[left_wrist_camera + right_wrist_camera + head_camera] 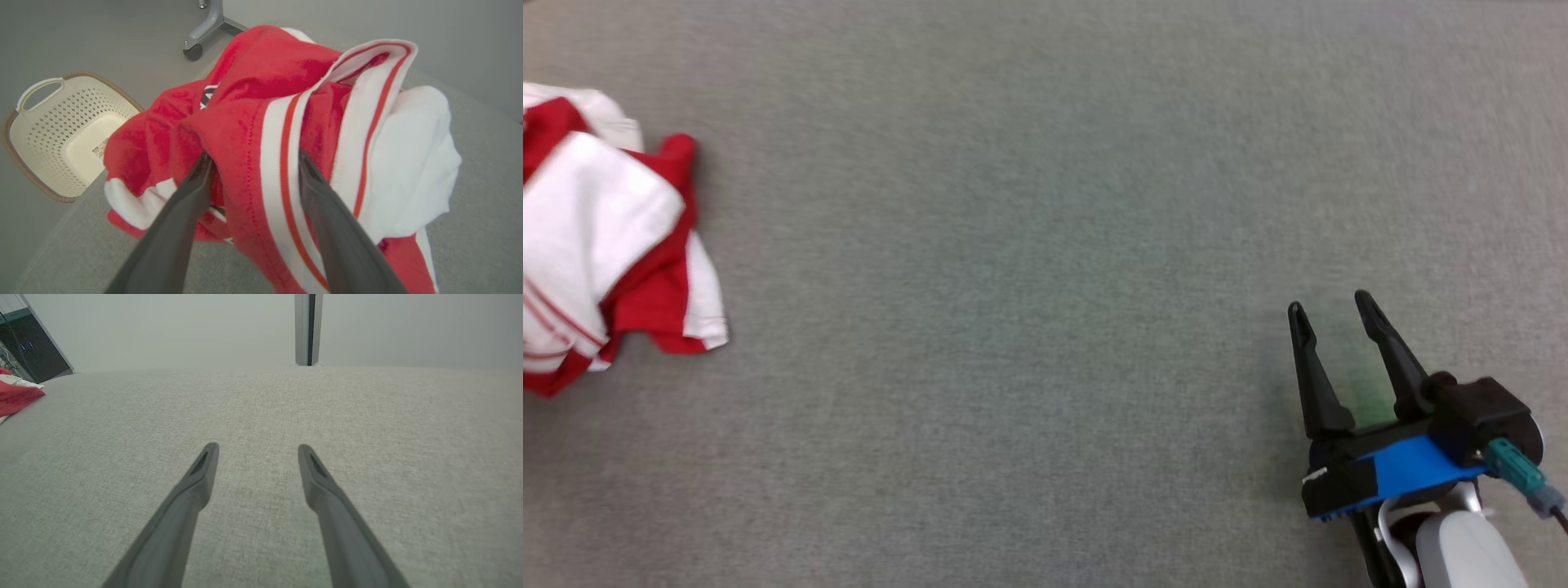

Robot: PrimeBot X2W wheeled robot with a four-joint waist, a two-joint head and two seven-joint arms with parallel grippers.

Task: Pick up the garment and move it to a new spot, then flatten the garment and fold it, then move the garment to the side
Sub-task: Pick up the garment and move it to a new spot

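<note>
Garment (596, 220), one; basket (53, 118), one.

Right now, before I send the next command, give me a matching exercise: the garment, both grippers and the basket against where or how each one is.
Things:
1. garment
2. left gripper
3. right gripper
4. basket

Places or states:
A. open, above the bare grey surface
B. down on the floor, past the edge of the surface
C. crumpled in a red and white heap
D. open, fingers astride a red fold

Pairs: 1-C; 2-D; 3-A; 4-B
</note>
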